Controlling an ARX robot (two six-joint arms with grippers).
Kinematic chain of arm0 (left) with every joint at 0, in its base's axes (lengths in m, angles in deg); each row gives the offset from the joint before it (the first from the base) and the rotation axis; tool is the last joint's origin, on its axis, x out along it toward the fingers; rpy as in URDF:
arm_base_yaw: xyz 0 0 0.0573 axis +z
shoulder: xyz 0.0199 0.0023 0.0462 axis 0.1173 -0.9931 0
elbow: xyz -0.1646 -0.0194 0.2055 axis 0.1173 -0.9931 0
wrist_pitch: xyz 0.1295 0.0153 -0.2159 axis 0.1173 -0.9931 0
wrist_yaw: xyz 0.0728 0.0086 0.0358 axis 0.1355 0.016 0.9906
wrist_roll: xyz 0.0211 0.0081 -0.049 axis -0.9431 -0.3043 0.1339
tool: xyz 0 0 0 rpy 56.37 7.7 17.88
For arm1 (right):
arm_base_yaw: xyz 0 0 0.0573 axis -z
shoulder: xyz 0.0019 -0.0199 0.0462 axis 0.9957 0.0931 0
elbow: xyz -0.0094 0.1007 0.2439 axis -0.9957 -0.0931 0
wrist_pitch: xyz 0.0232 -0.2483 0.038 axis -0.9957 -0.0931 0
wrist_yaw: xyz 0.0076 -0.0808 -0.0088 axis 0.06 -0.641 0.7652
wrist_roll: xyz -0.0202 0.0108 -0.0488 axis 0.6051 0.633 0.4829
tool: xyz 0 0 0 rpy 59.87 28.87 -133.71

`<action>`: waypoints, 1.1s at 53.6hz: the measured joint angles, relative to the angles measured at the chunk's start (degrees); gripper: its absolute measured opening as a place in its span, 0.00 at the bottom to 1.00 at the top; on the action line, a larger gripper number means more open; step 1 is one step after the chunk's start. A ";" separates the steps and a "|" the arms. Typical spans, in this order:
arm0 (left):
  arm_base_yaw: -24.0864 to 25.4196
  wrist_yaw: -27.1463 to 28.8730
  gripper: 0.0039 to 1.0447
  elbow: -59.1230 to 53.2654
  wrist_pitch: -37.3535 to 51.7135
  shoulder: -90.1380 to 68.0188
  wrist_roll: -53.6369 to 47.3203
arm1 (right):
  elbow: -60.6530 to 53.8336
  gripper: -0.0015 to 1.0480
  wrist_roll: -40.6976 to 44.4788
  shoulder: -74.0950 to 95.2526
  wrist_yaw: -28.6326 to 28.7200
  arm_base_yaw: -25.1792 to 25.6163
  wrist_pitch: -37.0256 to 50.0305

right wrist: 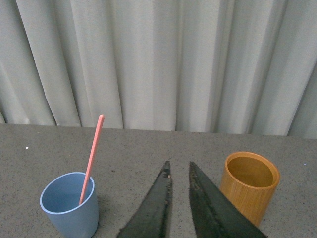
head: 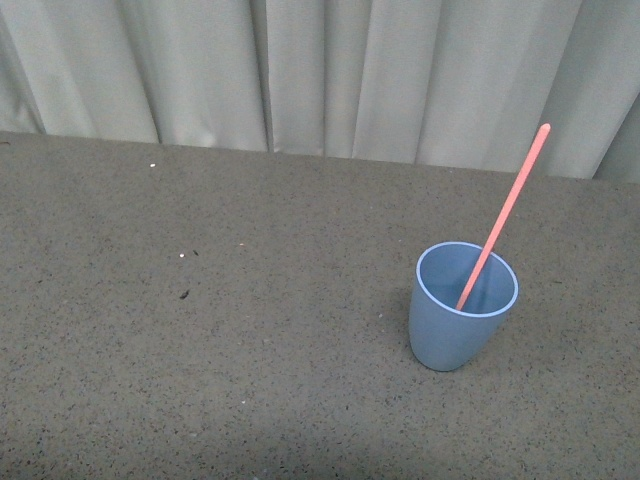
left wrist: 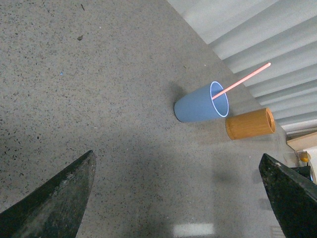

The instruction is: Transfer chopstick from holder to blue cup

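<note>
The blue cup [head: 460,308] stands upright on the grey table, right of centre. A salmon-pink chopstick [head: 503,213] stands in it, leaning up and to the right. Both also show in the left wrist view, cup [left wrist: 198,105] and chopstick [left wrist: 242,78], and in the right wrist view, cup [right wrist: 69,206] and chopstick [right wrist: 92,157]. An orange bamboo holder [right wrist: 250,186] stands beside the cup and looks empty; it also shows in the left wrist view [left wrist: 250,124]. My left gripper [left wrist: 178,173] is open and empty, away from the cup. My right gripper [right wrist: 179,168] is shut on nothing, between cup and holder. Neither arm shows in the front view.
The speckled grey table [head: 200,330] ends at a pale pleated curtain [head: 320,70] along its far edge. A wooden object [left wrist: 302,141] shows past the holder at the edge of the left wrist view.
</note>
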 joint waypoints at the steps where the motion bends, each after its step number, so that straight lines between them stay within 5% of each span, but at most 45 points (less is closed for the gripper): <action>1: 0.00 0.00 0.94 0.00 0.00 0.00 0.00 | 0.00 0.16 0.00 0.00 0.00 0.00 0.00; 27: 0.00 0.02 0.94 0.00 0.00 0.00 0.00 | 0.00 0.92 0.00 0.00 0.00 0.00 0.00; 59: 0.00 0.00 0.94 0.00 0.00 0.00 0.00 | 0.00 0.91 0.00 0.00 0.00 0.00 0.00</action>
